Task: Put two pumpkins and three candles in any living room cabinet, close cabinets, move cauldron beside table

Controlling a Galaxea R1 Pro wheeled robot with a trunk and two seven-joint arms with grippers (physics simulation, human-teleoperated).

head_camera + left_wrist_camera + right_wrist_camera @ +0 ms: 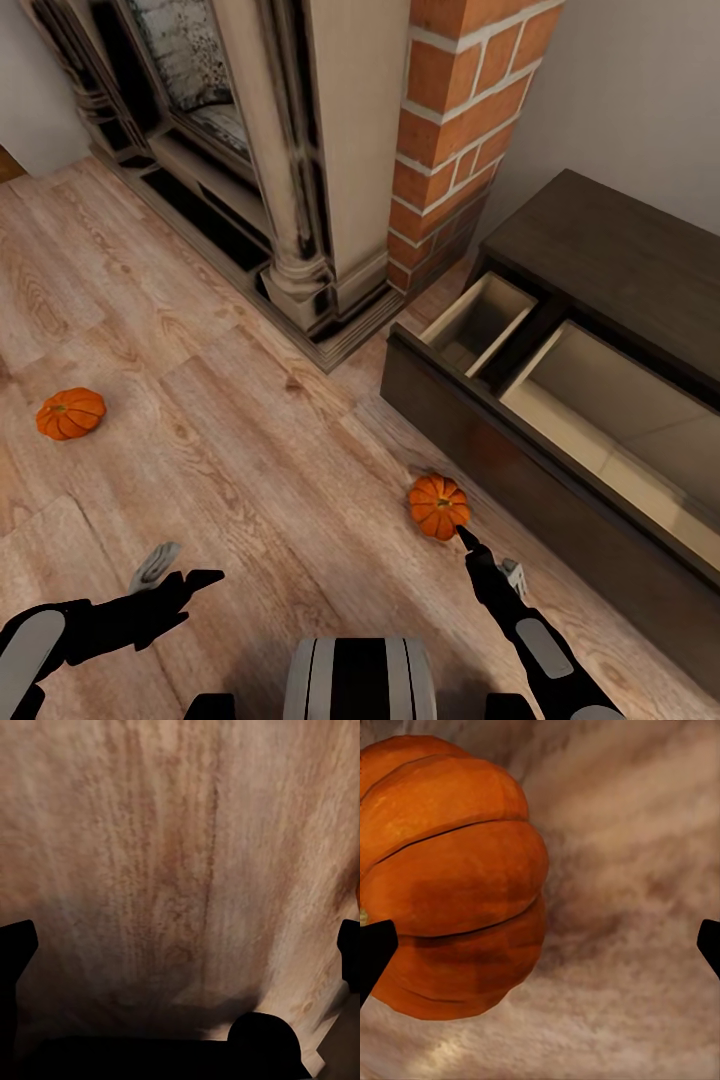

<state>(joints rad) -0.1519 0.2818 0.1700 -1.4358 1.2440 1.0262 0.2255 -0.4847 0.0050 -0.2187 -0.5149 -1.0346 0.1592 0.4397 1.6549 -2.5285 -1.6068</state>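
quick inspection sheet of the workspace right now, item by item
surface: pale wood plank floor, bare between the things listed.
job's things: near pumpkin on the floor just ahead of the right gripper, close to the cabinet; far pumpkin lies apart on the robot's left; two cabinet drawers stand open, pale insides, nothing seen in them; candles and cauldron nothing seen.
clutter: nothing seen.
grippers: right gripper open, pumpkin off to one side of the gap, not yet between the fingers; left gripper open over bare floor.
cables: nothing seen.
surroundings: fireplace with brick column, grey wall.
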